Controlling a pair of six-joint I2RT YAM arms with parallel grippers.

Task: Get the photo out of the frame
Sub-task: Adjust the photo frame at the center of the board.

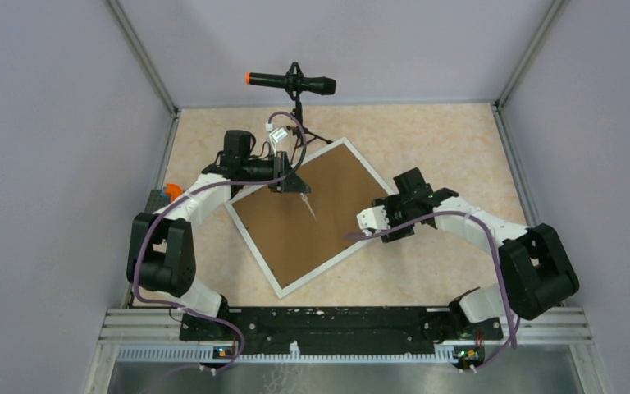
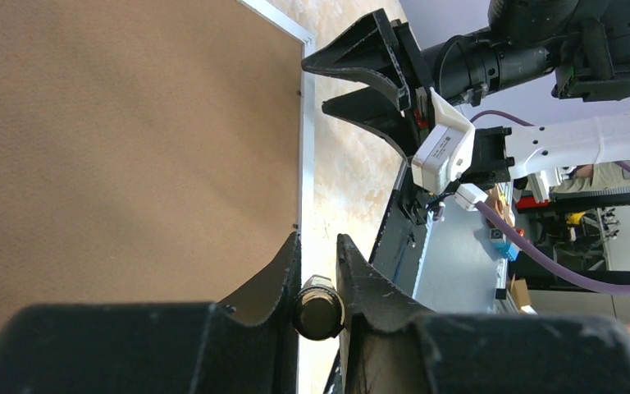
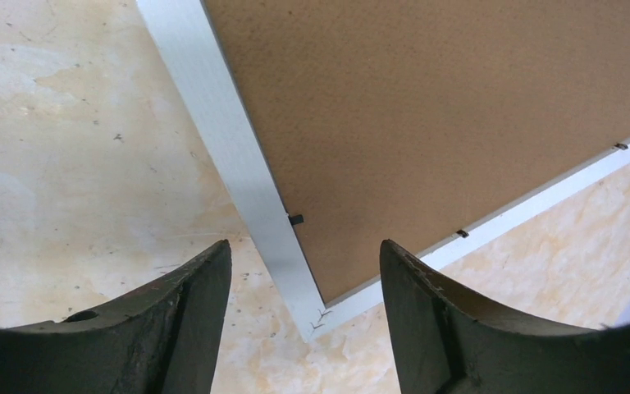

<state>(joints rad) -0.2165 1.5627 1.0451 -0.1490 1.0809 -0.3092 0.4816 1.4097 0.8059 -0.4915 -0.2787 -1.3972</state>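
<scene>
The frame (image 1: 255,250) lies face down on the bench (image 1: 426,139), turned like a diamond, with its brown backing board (image 1: 295,242) on top. The photo is hidden below the board, so I judge the step in hand is opening the back. The right hand (image 3: 303,263) hangs spread above the frame's right corner, near a small black tab (image 3: 295,219); the left hand (image 2: 318,242) is over the far left edge, its fingers almost pressed together, and it pinches a small thin object. The next move probably calls for pushing the tabs aside and lifting the board without bending the thin white border.
</scene>
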